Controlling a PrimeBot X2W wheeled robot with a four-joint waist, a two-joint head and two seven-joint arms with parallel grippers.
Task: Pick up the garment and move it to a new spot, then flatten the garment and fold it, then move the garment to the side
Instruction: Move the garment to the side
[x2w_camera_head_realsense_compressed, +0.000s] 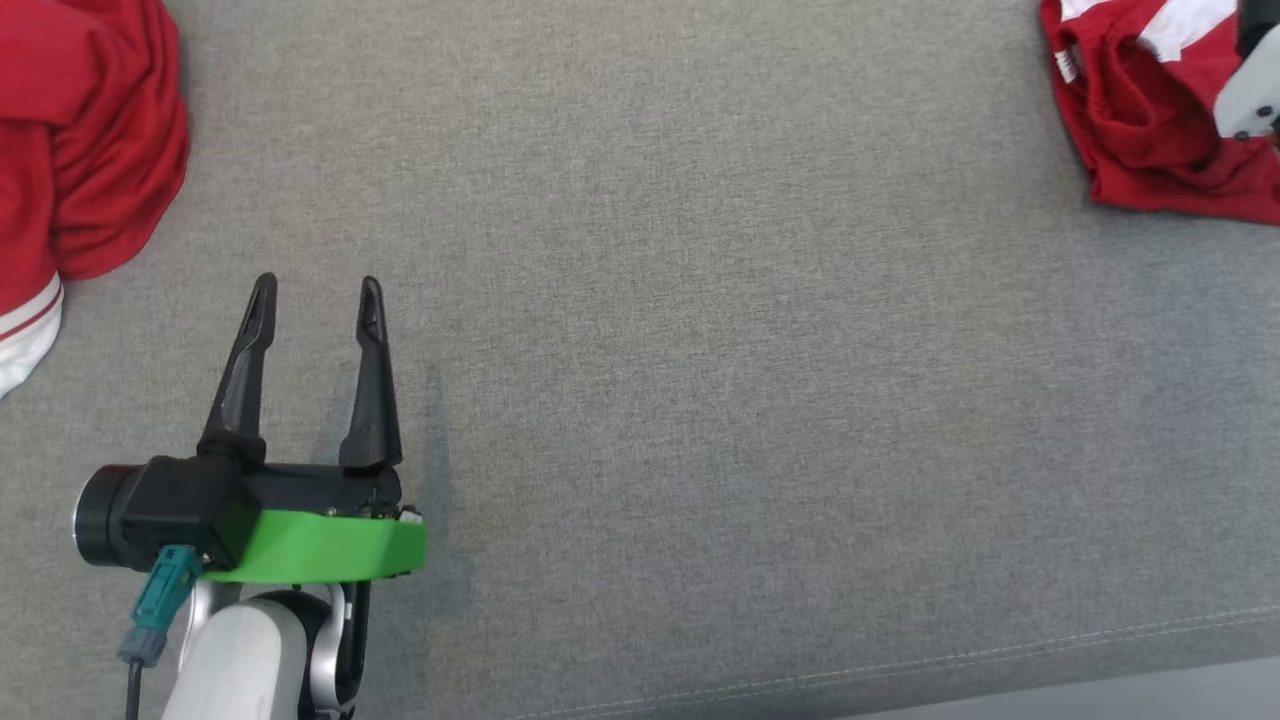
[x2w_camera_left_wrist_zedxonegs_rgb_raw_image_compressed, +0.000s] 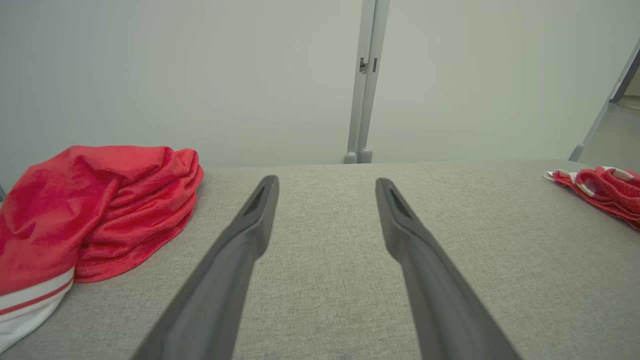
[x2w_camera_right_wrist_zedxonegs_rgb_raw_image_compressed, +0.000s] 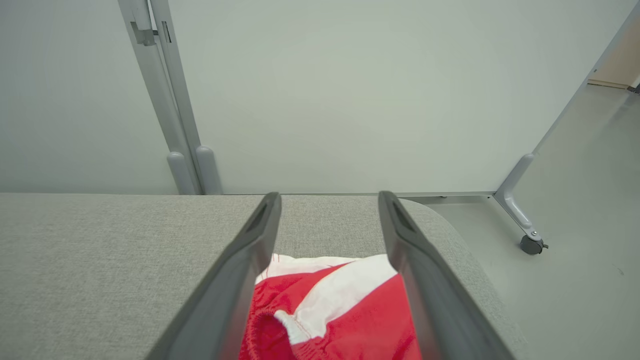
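The red garment lies on the grey cushion, in the corner at about 2 o'clock of the head view, near the cushion's rounded end. The right gripper hangs directly over it with its fingers spread wide. In the right wrist view the red and white cloth shows between the two fingers, and they pinch nothing. The garment looks compact, probably folded, but the frame edge cuts it, so I cannot tell its long axis. The left gripper is also spread and empty, and the garment is well apart from it, at 2 o'clock, so the right arm is the nearer one. A second red heap lies at 11 o'clock from the left gripper. In my judgement the garment is not yet dealt with, and the right arm needs to go down and take hold of the cloth.
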